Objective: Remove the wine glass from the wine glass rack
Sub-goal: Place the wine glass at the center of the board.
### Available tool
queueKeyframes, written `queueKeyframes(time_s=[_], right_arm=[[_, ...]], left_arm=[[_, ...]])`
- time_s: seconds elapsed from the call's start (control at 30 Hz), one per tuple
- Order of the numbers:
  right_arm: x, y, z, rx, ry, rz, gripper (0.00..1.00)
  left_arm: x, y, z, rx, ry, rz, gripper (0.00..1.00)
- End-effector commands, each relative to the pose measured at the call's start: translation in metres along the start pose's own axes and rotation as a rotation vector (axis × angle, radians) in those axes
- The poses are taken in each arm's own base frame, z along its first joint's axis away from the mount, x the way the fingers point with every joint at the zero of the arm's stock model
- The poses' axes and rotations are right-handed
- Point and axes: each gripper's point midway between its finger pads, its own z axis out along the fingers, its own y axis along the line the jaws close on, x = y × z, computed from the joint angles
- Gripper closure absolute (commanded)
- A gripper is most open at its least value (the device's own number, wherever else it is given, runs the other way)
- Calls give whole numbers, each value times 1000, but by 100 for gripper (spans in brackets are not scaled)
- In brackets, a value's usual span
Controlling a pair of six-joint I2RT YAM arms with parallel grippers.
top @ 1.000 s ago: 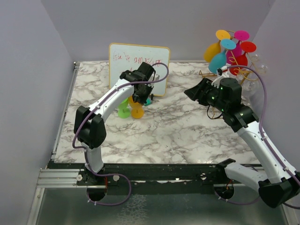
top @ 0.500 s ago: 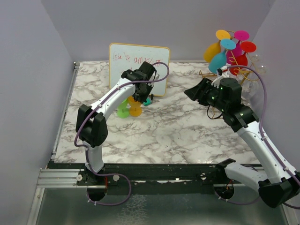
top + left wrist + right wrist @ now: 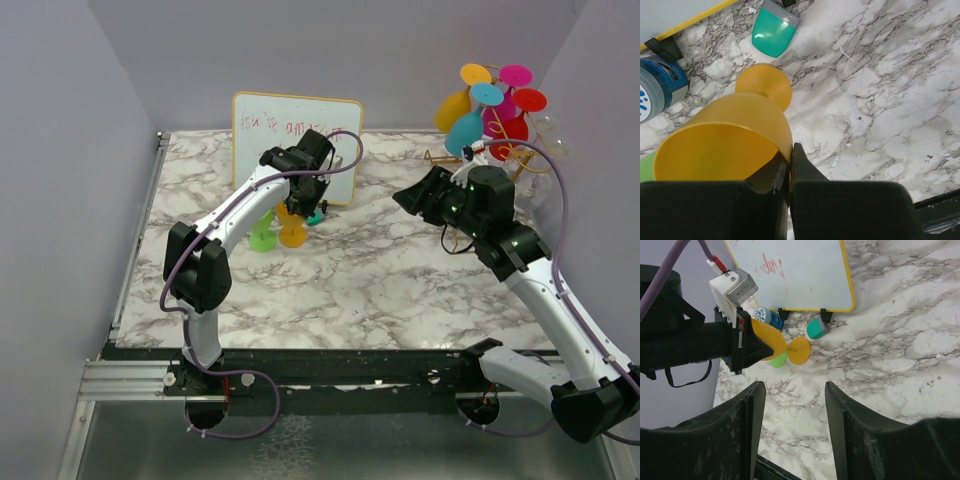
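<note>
Orange glass (image 3: 725, 145) is off the rack (image 3: 436, 157) (1 o'clock), now at 11 o'clock by the whiteboard (image 3: 296, 125). Left gripper (image 3: 790, 165) pinches its rim; right gripper (image 3: 794, 390) half-spread, empty. Risk: rim-only pinch, so it may swing or topple on release, hitting the green glass (image 3: 263, 240)

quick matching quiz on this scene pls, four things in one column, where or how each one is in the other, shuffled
Things:
1. orange wine glass
2. teal eraser
3. right gripper
4. wine glass rack

States:
A. jaws apart, holding nothing
B. at the far right, coloured glasses hanging on it
C. rim pinched by the left gripper, jaws shut
D. lying by a foot of the whiteboard

Pairs: 1-C, 2-D, 3-A, 4-B
</note>
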Motion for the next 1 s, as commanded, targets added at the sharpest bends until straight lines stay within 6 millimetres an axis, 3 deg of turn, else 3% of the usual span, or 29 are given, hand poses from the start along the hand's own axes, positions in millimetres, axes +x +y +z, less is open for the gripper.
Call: queueKeyframes(time_s=[0.0, 0.17, 0.33, 0.63, 0.8, 0.97], right_arm=[[2, -2, 1, 12, 15, -13, 43], [3, 0, 2, 3, 23, -16, 43], [6, -2, 3, 11, 37, -17, 43], [6, -2, 3, 10, 36, -19, 43], [6, -2, 3, 8, 38, -19, 43], [6, 0, 3, 4, 41, -17, 43]], left_arm=[[-13, -6, -4, 18, -39, 7, 100], [-6, 7, 5, -49, -11, 10, 100], [-11, 3, 4, -30, -50, -13, 100], [-11, 7, 4, -49, -50, -23, 88], [-12, 9, 0, -61, -61, -22, 75], [-16, 15, -7, -89, -78, -11, 73]])
